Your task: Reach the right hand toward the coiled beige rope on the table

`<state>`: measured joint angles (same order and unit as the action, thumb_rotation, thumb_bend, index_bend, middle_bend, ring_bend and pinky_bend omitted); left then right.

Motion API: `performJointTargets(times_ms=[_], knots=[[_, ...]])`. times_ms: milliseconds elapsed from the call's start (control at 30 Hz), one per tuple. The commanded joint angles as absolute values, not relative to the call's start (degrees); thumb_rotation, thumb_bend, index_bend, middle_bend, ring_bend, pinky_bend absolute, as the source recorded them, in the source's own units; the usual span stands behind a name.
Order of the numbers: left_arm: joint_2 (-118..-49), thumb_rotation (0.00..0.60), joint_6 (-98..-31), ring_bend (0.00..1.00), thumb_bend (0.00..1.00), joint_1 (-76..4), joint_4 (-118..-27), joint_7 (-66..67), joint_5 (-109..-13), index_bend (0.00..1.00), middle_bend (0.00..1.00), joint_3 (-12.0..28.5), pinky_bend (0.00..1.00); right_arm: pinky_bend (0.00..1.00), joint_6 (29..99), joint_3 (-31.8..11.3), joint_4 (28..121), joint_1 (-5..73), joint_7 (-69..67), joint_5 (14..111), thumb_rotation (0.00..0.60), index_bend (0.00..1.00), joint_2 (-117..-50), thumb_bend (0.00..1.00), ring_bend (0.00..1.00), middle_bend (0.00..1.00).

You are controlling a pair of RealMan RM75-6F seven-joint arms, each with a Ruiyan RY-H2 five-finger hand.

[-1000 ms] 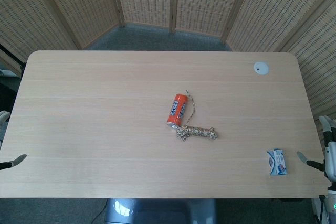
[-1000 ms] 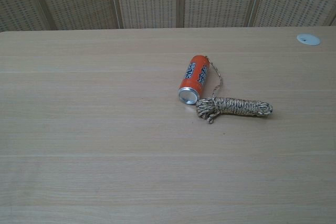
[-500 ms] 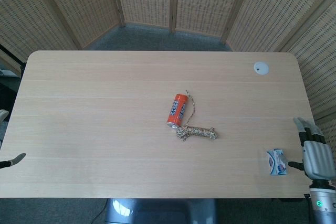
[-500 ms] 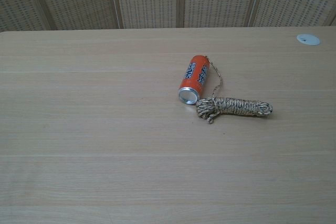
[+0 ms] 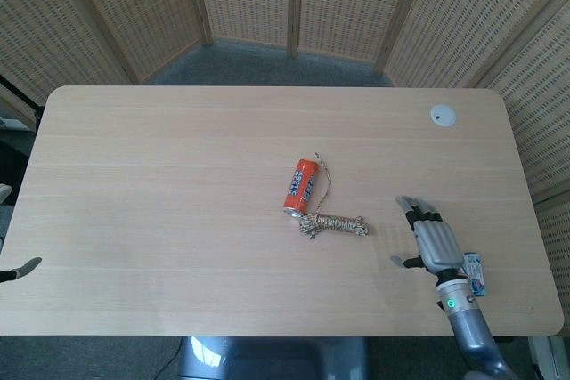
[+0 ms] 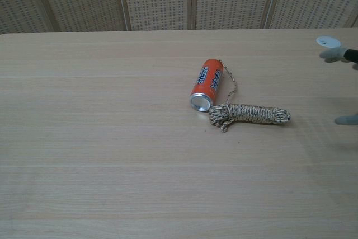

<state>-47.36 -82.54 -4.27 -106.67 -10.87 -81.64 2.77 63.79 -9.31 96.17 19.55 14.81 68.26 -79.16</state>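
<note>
Head view: right hand (image 5: 433, 239) spread, empty.

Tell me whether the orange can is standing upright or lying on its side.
Lying on its side. The orange can shows its round silver end toward the chest camera, beside the coiled beige rope.

Showing pale, matt wood grain across the table (image 5: 160, 175) — and rough, mottled beige cord in the rope (image 5: 336, 223), fibrous and twisted. Gleaming bare metal at the end of the orange can (image 6: 207, 84), glossy printed paint along its side — dull grey plastic-looking shell on the right hand (image 5: 434, 241).
</note>
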Motion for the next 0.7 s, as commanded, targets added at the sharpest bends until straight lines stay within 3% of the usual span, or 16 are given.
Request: performJointTargets(times_ms=[33, 367, 700], knots=[[-47.4, 0.6, -82.5, 0.0, 0.0, -4.3, -106.6, -11.0, -81.5, 0.0, 0.0, 2.9, 0.0, 0.0, 62.1, -10.0, 93.4, 21.8, 17.5, 65.7, 0.6, 0.0, -83.2, 0.0, 0.0, 0.0], [-47.6, 0.6, -82.2, 0.0, 0.0, -4.4, -106.1, -10.9, -80.8, 0.0, 0.0, 3.2, 0.0, 0.01, 58.4, -10.5, 84.1, 26.6, 21.3, 59.8, 0.6, 0.06, -93.6, 0.0, 0.0, 0.0], [-48.0, 0.6, -81.7, 0.0, 0.0, -4.6, -105.8, -10.2, -80.3, 0.0, 0.0, 3.4, 0.0, 0.12, 57.7, -12.1, 77.0, 30.2, 22.5, 56.7, 0.6, 0.15, -101.8, 0.0, 0.0, 0.04]])
